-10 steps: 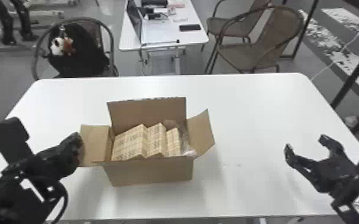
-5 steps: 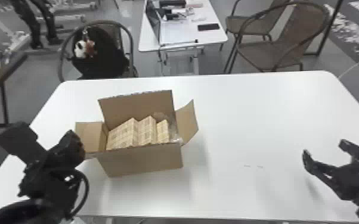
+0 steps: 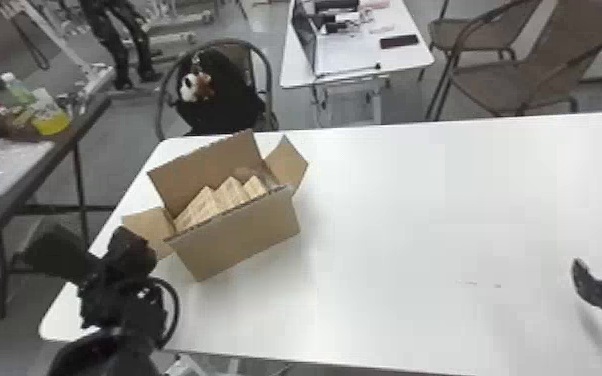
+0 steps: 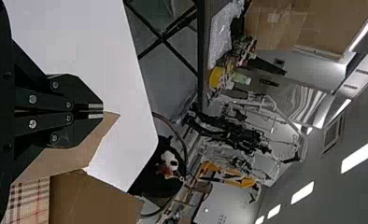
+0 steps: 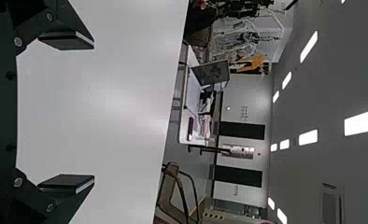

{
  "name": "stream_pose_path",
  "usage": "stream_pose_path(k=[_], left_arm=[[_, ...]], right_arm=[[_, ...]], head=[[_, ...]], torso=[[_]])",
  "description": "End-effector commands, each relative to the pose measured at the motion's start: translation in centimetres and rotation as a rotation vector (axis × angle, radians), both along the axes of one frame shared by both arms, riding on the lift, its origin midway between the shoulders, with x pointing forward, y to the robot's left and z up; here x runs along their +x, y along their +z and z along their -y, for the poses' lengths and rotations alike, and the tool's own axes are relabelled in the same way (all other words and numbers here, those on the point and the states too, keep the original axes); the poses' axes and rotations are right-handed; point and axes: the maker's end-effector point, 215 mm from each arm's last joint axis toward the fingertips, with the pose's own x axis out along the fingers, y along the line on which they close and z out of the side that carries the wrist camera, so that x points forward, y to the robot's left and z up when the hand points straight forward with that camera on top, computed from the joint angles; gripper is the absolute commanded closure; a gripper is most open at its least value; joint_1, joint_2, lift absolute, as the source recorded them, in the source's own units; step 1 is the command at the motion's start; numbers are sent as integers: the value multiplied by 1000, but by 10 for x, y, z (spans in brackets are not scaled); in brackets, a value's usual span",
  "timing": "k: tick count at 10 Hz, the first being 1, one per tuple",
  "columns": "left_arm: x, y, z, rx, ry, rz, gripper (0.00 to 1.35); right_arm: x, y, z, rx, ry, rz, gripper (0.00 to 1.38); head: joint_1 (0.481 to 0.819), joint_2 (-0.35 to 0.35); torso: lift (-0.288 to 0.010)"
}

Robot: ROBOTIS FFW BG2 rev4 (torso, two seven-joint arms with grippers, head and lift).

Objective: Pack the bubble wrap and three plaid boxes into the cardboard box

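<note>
Seen from the head view, with twelve o'clock at the far side, the cardboard box (image 3: 237,242) sat on the white table (image 3: 415,225), over toward ten o'clock. It stood the right way up, turned a bit crooked, with its top open. One flap (image 3: 205,165) stuck up at about eleven o'clock, another flap (image 3: 289,162) stuck out at two o'clock, and the side flap (image 3: 152,225) stuck out at eight o'clock.

The three plaid boxes (image 3: 230,192) were inside it, tipped in a row, with their corners poking up. On the nearest bit in the left wrist view, the lines were red and black. The bubble wrap (image 3: 265,176), see-through and crinkly, was in there too, at the two o'clock end, beside the last plaid box.

The left gripper (image 3: 132,250) was at the cardboard box's eight o'clock side, by the side flap. Its fingers were close together, and the tips were right at that flap's corner. I could not tell if they had pinched it.

The right gripper (image 3: 597,295) was at four o'clock over the table, well apart from the cardboard box. Its fingers (image 5: 67,41) were spread wide, with nothing between them.

Past the table, a black bag (image 3: 220,95) sat on a chair at eleven o'clock.
</note>
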Motion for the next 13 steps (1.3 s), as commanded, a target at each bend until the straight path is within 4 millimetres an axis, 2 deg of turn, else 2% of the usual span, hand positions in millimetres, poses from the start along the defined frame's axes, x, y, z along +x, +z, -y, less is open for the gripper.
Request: stream_pose_path(k=[1, 4, 6, 7, 8, 10, 11, 12, 13], left_arm=[[-13, 5, -9, 7, 46, 35, 1210], [-43, 15, -27, 33, 165, 77, 1210], [-81, 22, -48, 71, 291, 120, 1210], [-94, 24, -56, 76, 330, 143, 1210], [-102, 25, -56, 87, 362, 158, 1210], [-94, 15, -44, 60, 343, 158, 1210], [-90, 10, -35, 17, 330, 172, 1161], [-90, 16, -25, 46, 315, 187, 676], [-94, 41, -10, 132, 325, 231, 383]], right_arm=[[-1, -1, 0, 0, 0, -3, 268], [-1, -2, -1, -1, 2, -8, 268], [-1, -2, -1, 0, 3, -9, 268], [-2, -4, -1, 2, 2, -14, 268], [-3, -5, -1, -1, 3, -17, 268], [-3, -7, -1, -3, 5, -23, 268], [-4, -8, -2, -1, 6, -25, 268], [-4, -7, -2, -4, 7, -24, 268], [-6, -6, -2, -6, 8, -22, 268]], head=[[695, 279], [695, 310], [695, 341], [695, 350], [695, 350], [695, 350], [695, 350], [695, 350], [695, 350]], torso=[[-148], [-148], [-148], [-148], [-148], [-148], [-148], [-148], [-148]])
